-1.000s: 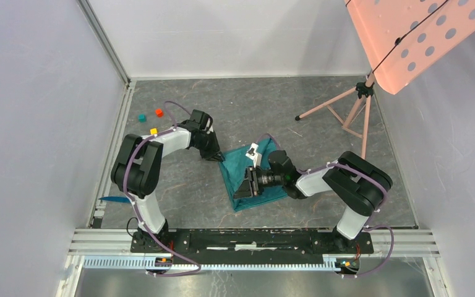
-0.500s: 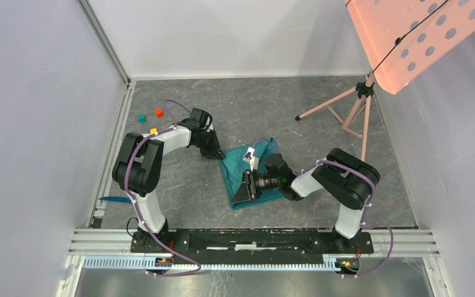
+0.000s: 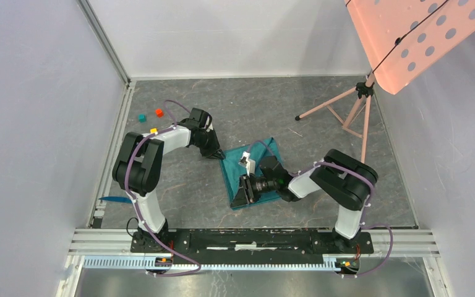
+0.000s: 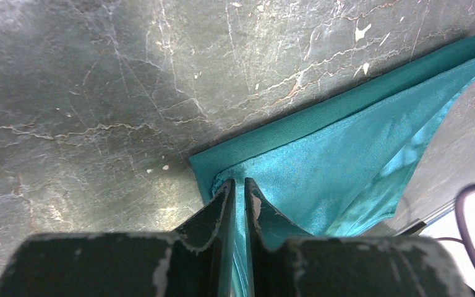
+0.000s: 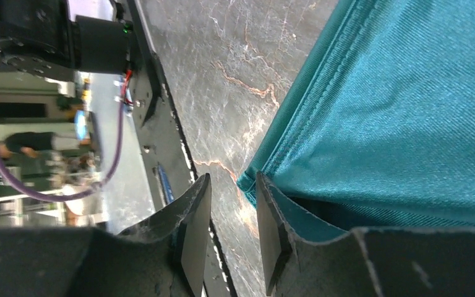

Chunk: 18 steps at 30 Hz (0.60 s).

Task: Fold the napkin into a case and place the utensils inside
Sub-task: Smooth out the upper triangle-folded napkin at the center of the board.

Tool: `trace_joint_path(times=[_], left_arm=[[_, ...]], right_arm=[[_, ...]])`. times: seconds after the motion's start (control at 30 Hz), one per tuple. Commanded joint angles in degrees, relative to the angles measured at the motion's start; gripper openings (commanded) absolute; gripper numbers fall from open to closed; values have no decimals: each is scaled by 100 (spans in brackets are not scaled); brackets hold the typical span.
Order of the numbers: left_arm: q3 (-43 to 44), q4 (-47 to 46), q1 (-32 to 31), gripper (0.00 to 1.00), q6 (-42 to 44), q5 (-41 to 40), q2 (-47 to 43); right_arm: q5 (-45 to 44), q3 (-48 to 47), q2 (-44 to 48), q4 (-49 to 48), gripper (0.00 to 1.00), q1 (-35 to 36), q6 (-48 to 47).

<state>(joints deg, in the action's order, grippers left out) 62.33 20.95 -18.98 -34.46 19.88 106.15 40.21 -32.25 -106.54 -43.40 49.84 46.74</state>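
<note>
Your right hand [image 5: 234, 184] has moved down slightly over the napkin [image 3: 230, 170] at frame centre; its fingers stand apart. Left hand [image 4: 238, 189] stays clamped on a corner. Fold unfinished.

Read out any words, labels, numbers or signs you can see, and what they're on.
None readable on the napkin, the table or the pink perforated panel.
Too small to read, if printed at all: the white tab beside the napkin.
</note>
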Motion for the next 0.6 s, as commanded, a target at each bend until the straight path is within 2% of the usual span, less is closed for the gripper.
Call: trace_joint_path(times=[0.0,0.13,0.27,0.37,0.57], left_arm=[[164,100,63,18,87,-244,-22],[312,221,63,21,62,22,-399],[497,474,63,34,122,218,-928],[557,766,81,47,262,117,-1452],[263,1370,503,54,553,-401,-2660]], right_arm=[[-479,-272,774,2010,40,153,-1457],[-1095,-700,1495,3479,47,233,-2315],[-1954,-1124,1816,4644,52,506,-2749],[-3059,-1590,1716,5220,53,819,-2490],[-4082,-2721,996,6146,55,1405,-1870]])
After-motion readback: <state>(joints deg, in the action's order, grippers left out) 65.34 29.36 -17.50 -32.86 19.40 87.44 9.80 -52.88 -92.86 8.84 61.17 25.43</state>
